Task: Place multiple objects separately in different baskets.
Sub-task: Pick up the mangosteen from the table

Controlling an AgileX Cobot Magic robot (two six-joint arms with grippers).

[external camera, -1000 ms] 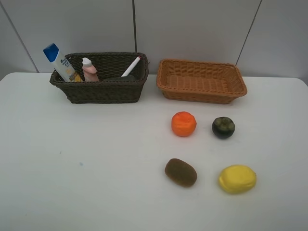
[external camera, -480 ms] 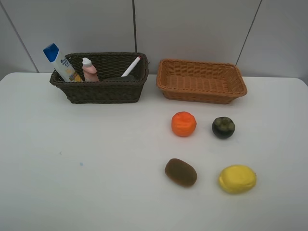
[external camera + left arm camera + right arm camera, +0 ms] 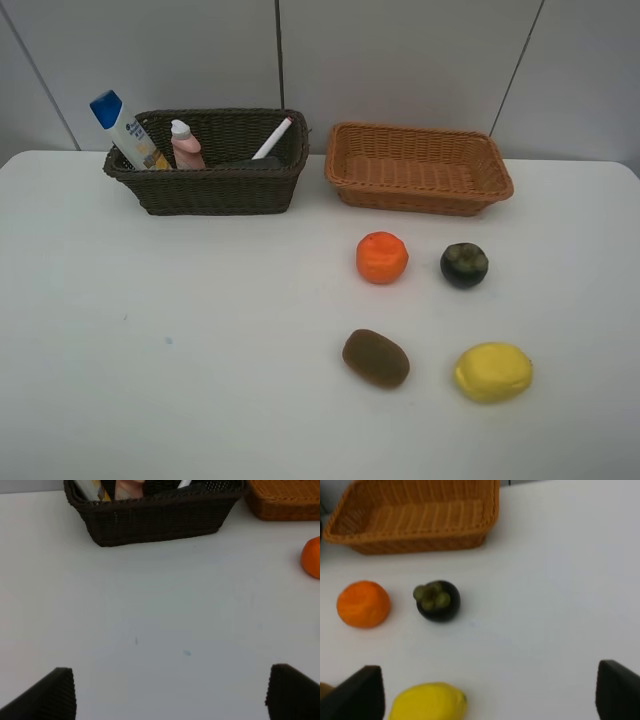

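Eight objects and two baskets sit on the white table [image 3: 150, 350]. The dark brown basket [image 3: 220, 190] stands along the far edge, left of the middle. The orange-tan basket [image 3: 415, 200] stands beside it, right of the middle, with a gap between them.

The white shampoo bottle [image 3: 122, 128] leans out over the dark basket's left end, blue cap up. The small pink bottle [image 3: 186, 146] stands upright next to it. The white marker [image 3: 273, 138] slants against the basket's back right corner, and only a sliver of the dark grey eraser [image 3: 245, 162] shows low inside.

Four fruits lie on the table's right half, all apart from one another. The orange [image 3: 382, 257] and the mangosteen [image 3: 464, 265] are in front of the orange-tan basket. The kiwi [image 3: 376, 358] and the lemon [image 3: 493, 372] are closer to the near edge.

The left pincer [image 3: 175, 695] is spread wide and holds nothing. Bare table lies between its fingers, and the dark basket is well ahead of it.

The right pincer [image 3: 490, 692] is likewise released and empty. The lemon lies just ahead between its fingers without touching them. The mangosteen and orange are farther on, and the orange-tan basket is beyond those.
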